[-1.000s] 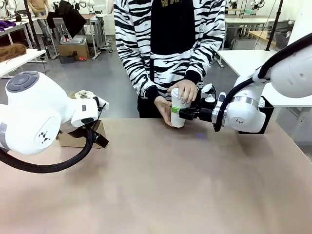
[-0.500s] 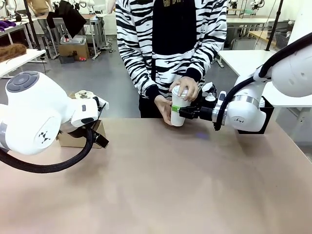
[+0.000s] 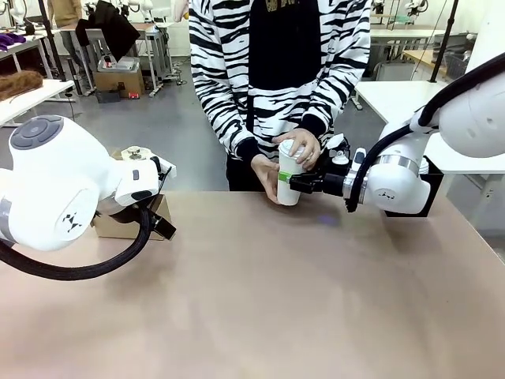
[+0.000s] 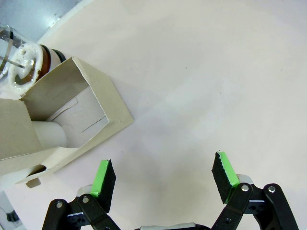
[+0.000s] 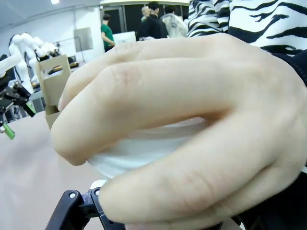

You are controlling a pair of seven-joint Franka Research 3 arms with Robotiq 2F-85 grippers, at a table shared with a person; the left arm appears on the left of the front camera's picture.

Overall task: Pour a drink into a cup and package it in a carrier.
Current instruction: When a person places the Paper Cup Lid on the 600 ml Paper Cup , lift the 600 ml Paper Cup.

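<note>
White cup [image 3: 287,196] is seen upright at the far edge of the counter [image 3: 260,300], a bit right of the middle. It is clamped at mid-height by the right end effector [image 3: 287,181], with a green pad against its wall. Whether its base is resting on the counter cannot be told. One hand [image 3: 300,145] of the person is laid over the domed lid [image 5: 139,153], and the other hand [image 3: 263,175] is pressed to the cup's side. Left end effector [image 4: 165,175] is hung over bare counter with fingers wide apart and nothing between them. Carrier [image 4: 103,103] is stood near the far edge at the left, close to those fingers, with one pocket seen from above. Glass jug [image 4: 21,67] with the brown drink [image 4: 45,53] is just behind the carrier; contact cannot be told.
</note>
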